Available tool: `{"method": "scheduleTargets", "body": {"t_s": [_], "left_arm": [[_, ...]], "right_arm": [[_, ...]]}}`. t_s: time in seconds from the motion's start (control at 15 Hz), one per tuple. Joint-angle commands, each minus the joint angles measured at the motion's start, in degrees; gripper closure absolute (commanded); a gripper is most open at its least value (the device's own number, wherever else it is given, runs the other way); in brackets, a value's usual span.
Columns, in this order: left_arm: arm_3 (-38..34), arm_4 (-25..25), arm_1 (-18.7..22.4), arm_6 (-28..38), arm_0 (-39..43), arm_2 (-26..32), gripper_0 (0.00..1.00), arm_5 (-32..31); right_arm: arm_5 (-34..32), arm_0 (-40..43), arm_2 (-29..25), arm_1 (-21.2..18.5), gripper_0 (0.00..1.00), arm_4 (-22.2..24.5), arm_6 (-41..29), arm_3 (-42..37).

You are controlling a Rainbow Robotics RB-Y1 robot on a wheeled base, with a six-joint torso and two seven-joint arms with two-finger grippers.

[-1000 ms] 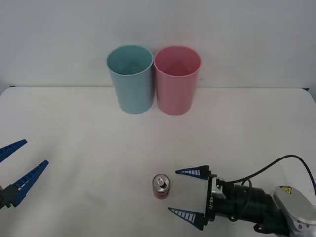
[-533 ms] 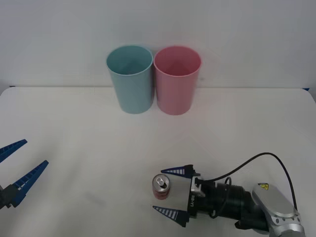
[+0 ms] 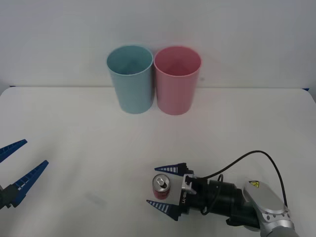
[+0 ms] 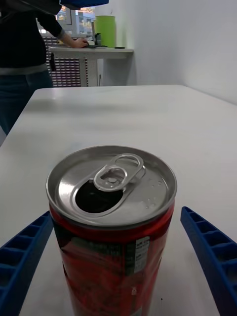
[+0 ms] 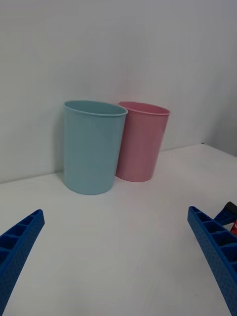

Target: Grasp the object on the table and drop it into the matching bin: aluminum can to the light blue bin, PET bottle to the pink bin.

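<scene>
The aluminum can [image 3: 161, 187], small and red with a silver top and pull tab, stands upright on the white table [image 3: 74, 123] near its front edge. My right gripper [image 3: 152, 186] is open, lying low, with one blue finger on each side of the can. In the right wrist view the can [image 4: 113, 232] fills the space between the fingers [image 4: 19, 256], with small gaps on both sides. The light blue bin [image 3: 130, 79] and the pink bin [image 3: 177, 80] stand side by side at the back. My left gripper [image 3: 36, 151] hangs open at the far left, facing the light blue bin [image 5: 91, 148] and the pink bin [image 5: 142, 142].
A black cable [image 3: 256, 158] loops over the right wrist. A wall rises right behind the bins. Bare tabletop stretches between the can and the bins. The table's back edge runs just behind the bins.
My right gripper has slid left along the table until its open fingers flank the can. The can, the bins and the left arm have not moved.
</scene>
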Motion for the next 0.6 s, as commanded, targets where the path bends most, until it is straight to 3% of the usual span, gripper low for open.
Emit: {"method": "scheduleTargets", "body": {"t_s": [0.07,0.6], "left_arm": [[0.00,0.00,0.00,0.00,0.00,0.00,0.00,0.00],[0.00,0.00,0.00,0.00,0.00,0.00,0.00,0.00]], "right_arm": [[-0.27,0.11,-0.09,-0.23,1.00,-0.34,-0.34,-0.04],[-0.35,-0.33,0.35,-0.32,1.00,-0.51,-0.70,-0.04]]}}
